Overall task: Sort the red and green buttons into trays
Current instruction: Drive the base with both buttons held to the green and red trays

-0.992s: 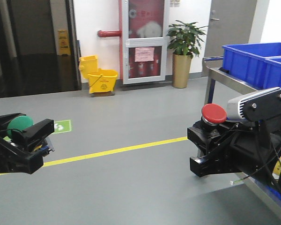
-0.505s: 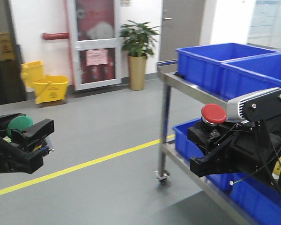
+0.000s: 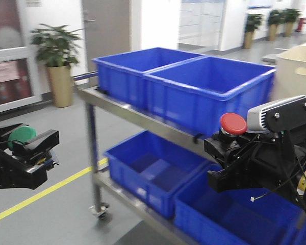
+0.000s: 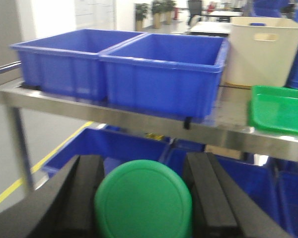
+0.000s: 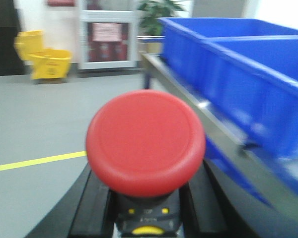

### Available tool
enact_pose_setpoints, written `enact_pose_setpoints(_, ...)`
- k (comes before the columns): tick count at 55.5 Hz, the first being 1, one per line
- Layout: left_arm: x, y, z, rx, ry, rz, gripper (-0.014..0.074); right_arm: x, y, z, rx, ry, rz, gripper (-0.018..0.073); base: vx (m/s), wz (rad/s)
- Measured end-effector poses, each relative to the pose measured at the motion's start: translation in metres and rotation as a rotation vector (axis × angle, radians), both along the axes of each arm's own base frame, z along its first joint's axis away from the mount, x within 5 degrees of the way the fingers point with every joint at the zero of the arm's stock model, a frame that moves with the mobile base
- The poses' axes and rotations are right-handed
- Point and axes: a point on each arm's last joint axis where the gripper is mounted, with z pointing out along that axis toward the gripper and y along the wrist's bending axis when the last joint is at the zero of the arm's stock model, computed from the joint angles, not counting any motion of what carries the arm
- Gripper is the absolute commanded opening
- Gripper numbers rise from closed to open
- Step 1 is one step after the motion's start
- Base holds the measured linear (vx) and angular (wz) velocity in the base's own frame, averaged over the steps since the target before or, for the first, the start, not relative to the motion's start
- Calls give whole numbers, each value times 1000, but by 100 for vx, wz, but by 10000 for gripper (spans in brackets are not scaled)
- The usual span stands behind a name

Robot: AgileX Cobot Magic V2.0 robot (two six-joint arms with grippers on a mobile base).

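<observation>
My left gripper [image 3: 26, 142] is shut on the green button [image 3: 21, 135], held in the air at the left of the front view. The green cap [image 4: 144, 201] fills the gap between the black fingers [image 4: 87, 191] in the left wrist view. At the right, my right gripper [image 3: 225, 143] is shut on the red button [image 3: 233, 123]. Its red cap [image 5: 145, 141] stands above a black body with yellow marking. The green tray [image 4: 280, 109] lies on the steel shelf [image 4: 139, 121], right of the blue crates. The red tray is out of view.
A steel cart [image 3: 143, 120] stands straight ahead with two deep blue crates [image 3: 194, 87] on top and more blue crates [image 3: 153, 168] on the lower shelf. A cream tub [image 4: 260, 49] sits behind the green tray. A potted plant [image 3: 58, 61] and a yellow floor line [image 3: 46, 191] are at left.
The whole view has swung from open floor to the cart with blue crates, which now fills the middle. Both grippers keep their buttons in the same pose.
</observation>
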Motion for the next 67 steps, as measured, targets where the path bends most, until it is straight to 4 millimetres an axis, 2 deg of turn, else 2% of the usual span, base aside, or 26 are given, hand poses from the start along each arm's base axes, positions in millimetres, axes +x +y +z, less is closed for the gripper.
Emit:
enact_pose_setpoints(43,0,0,0,0,0,0,-3,0,0,0,-2,4,-3,-10,22,-60)
enact_pose_setpoints(67,0,0,0,0,0,0,-3,0,-1,-1,-5,9,-6,-10,17,-42)
